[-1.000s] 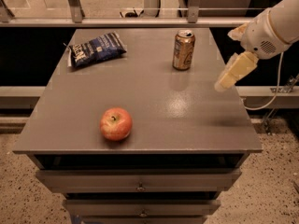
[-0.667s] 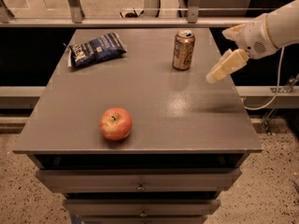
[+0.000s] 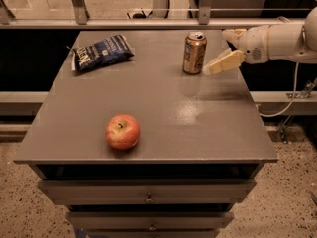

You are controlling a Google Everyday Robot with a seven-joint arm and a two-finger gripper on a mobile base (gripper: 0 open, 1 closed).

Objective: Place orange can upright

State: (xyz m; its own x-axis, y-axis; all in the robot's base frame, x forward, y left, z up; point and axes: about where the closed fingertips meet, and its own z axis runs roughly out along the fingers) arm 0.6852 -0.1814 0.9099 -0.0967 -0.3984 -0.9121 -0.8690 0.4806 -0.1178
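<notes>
The orange can (image 3: 194, 53) stands upright on the grey table (image 3: 163, 113) at the back right, silver top and pull tab facing up. My gripper (image 3: 216, 51) reaches in from the right at can height, just right of the can. It is open and empty. The lower finger (image 3: 224, 63) has its tip close to the can's right side. The upper finger (image 3: 234, 33) lies farther back.
A blue chip bag (image 3: 101, 52) lies at the back left of the table. A red-yellow apple (image 3: 122, 131) sits near the front, left of centre. Drawers (image 3: 148, 198) are below the table front. A rail (image 3: 148, 23) runs behind the table.
My gripper has moved left and toward the back of the table, from off the right edge to just beside the can. The can, apple and bag have not moved.
</notes>
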